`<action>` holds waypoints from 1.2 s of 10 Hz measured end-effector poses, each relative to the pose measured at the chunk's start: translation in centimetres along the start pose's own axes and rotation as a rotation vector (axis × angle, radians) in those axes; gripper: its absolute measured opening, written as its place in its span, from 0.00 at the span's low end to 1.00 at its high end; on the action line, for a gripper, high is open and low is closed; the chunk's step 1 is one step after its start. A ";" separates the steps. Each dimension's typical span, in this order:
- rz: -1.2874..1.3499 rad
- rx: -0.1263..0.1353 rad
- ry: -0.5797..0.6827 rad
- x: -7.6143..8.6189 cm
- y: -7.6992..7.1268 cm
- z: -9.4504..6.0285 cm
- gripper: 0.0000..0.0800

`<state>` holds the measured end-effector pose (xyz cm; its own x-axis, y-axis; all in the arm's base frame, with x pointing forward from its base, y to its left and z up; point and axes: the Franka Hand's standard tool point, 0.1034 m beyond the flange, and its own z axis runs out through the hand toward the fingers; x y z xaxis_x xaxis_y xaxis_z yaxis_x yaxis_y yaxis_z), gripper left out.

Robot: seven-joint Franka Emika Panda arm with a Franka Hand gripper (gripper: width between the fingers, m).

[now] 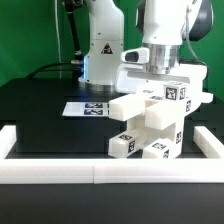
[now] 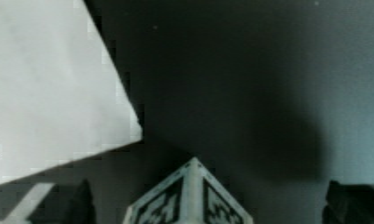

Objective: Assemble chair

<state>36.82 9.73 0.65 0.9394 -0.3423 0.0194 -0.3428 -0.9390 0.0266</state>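
Note:
The chair (image 1: 150, 122) is a partly joined cluster of white slabs and square posts with black-and-white tags, standing near the front middle of the black table. My gripper (image 1: 167, 82) hangs right over its top tagged post (image 1: 172, 93). In the wrist view the gripper (image 2: 196, 206) is open. A tagged corner of a post (image 2: 189, 198) rises between the two dark fingers (image 2: 42, 205), with a gap on each side. A blank white corner of the marker board fills one side of that view.
The marker board (image 1: 86, 108) lies flat behind the chair toward the exterior view's left. Long white border rails run along the front (image 1: 95, 168), the left (image 1: 8, 140) and the right (image 1: 208, 145). The arm's white base (image 1: 100, 50) stands at the back.

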 end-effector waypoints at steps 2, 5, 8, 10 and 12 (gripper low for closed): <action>-0.001 0.000 -0.001 0.0 0.0 0.0 0.78; 0.000 0.000 -0.001 0.1 0.1 0.0 0.32; 0.001 0.000 0.000 0.1 0.2 0.0 0.03; 0.003 0.001 0.001 0.2 0.2 -0.1 0.01; 0.004 0.006 0.002 0.3 0.0 -0.4 0.00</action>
<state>37.09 9.60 1.06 0.9379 -0.3462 0.0219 -0.3467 -0.9378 0.0207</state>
